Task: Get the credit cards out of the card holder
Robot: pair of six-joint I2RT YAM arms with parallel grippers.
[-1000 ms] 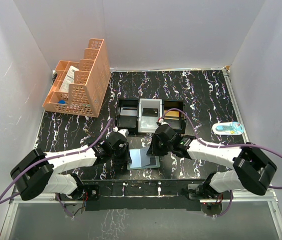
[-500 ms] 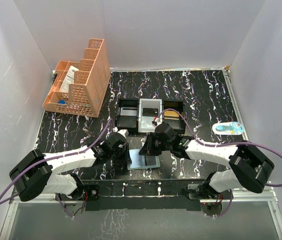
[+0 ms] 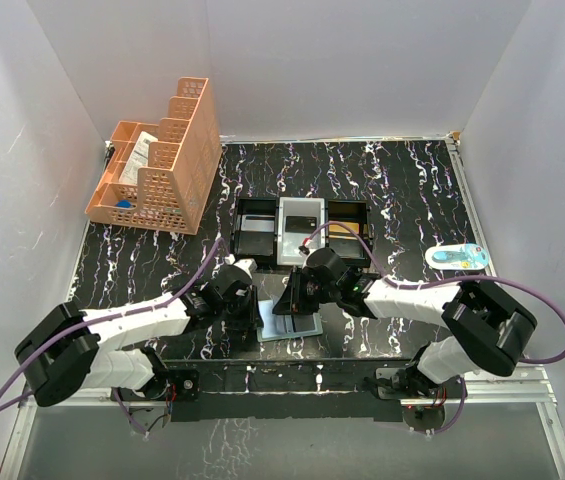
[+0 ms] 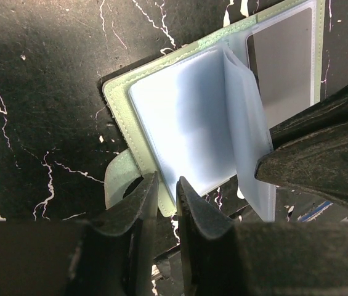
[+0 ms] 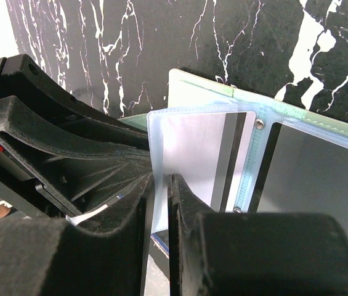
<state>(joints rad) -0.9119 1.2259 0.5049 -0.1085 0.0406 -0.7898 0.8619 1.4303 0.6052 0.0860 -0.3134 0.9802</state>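
Note:
The card holder [image 3: 300, 326] lies open near the table's front edge, grey-green outside [image 4: 119, 92] with pale blue clear sleeves [image 4: 186, 123]. My left gripper [image 4: 163, 182] [image 3: 246, 314] is shut on its near left edge, next to the rounded tab [image 4: 117, 176]. One sleeve stands raised off the holder with a silver, dark-striped credit card [image 5: 198, 154] in it. My right gripper [image 5: 160, 179] [image 3: 294, 298] is shut on that sleeve's edge. A second, grey card [image 5: 315, 179] [image 4: 281, 68] sits in the flat right panel.
A black-and-white three-compartment tray [image 3: 302, 232] stands just behind the holder. An orange lattice organiser [image 3: 162, 165] is at the back left. A small blue-and-white object [image 3: 457, 256] lies at the right. Both grippers' fingers nearly meet over the holder.
My right gripper has moved left over the holder, swinging the sleeve up and leftward. The left gripper has stayed in place on the holder's edge.

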